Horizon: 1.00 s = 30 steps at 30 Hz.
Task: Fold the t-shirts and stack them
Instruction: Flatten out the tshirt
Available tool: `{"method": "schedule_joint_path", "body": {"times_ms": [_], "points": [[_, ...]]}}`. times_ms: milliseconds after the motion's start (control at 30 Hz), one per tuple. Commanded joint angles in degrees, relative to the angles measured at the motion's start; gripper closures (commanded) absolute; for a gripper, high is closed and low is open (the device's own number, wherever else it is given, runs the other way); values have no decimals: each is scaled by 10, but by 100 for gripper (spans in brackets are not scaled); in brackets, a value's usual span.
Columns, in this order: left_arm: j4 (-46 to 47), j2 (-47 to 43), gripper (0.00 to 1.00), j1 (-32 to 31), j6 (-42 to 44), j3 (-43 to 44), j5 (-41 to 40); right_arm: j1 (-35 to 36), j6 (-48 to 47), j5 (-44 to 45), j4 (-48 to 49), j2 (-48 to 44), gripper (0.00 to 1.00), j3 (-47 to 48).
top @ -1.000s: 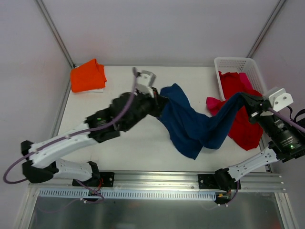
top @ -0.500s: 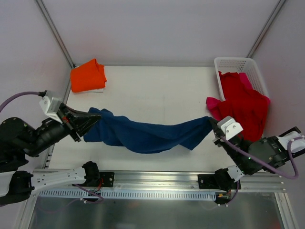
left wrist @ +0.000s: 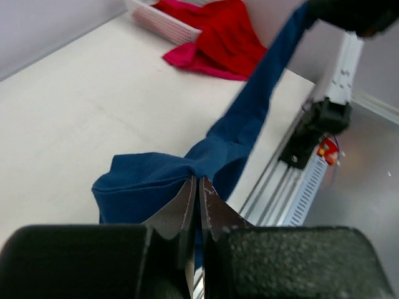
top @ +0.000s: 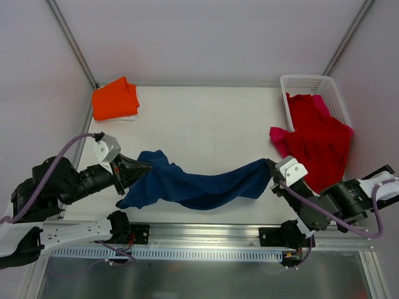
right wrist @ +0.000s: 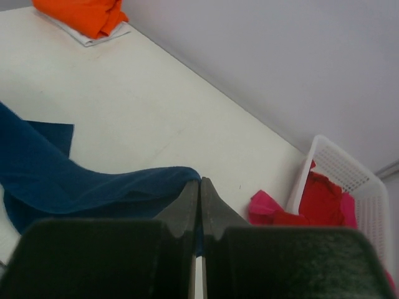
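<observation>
A navy blue t-shirt [top: 199,185] hangs stretched between my two grippers over the table's near half, sagging in the middle. My left gripper [top: 138,168] is shut on its left end [left wrist: 156,187]. My right gripper [top: 272,169] is shut on its right end [right wrist: 124,187]. An orange t-shirt [top: 115,98] lies folded at the far left corner, also in the right wrist view [right wrist: 84,14]. A red t-shirt [top: 321,140] spills out of the basket, with a pink one [top: 278,135] beside it.
The white lattice basket [top: 307,83] stands at the far right corner. A grey frame pole [top: 72,40] rises at the back left and another [top: 349,37] at the back right. The metal rail [top: 206,240] runs along the near edge.
Both arms swung leftwards and towards the near edge, pulling the navy shirt out lengthwise. In the last half second the left gripper moved rightwards, so the shirt sags more.
</observation>
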Motion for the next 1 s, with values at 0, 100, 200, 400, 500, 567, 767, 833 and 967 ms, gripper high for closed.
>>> {"method": "schedule_joint_path", "body": {"times_ms": [0, 100, 200, 400, 500, 567, 767, 833, 967], "points": [[146, -31, 100, -1, 77, 20, 160, -1, -116, -45, 60, 72, 99, 140], [164, -13, 100, 0, 96, 88, 249, 0, -75, -229, -59, 150, 99, 338], [164, 10, 100, 0, 112, 138, 296, 0, -134, -431, -69, 179, 99, 453], [169, 32, 100, -1, 138, 156, 332, 0, -339, -864, -57, 189, 99, 531], [177, 39, 100, -1, 139, 164, 337, 0, -380, -891, -59, 238, 100, 609], [176, 45, 100, -1, 135, 168, 319, 0, -340, -781, -51, 306, 99, 721], [190, 19, 100, -1, 151, 121, 287, -37, -691, -171, 292, 396, 100, 714], [204, 18, 100, -1, 157, 106, 281, -169, -740, -99, 334, 401, 100, 628], [210, 44, 100, -1, 158, 88, 240, -421, -677, 12, 335, 384, 100, 449]]}}
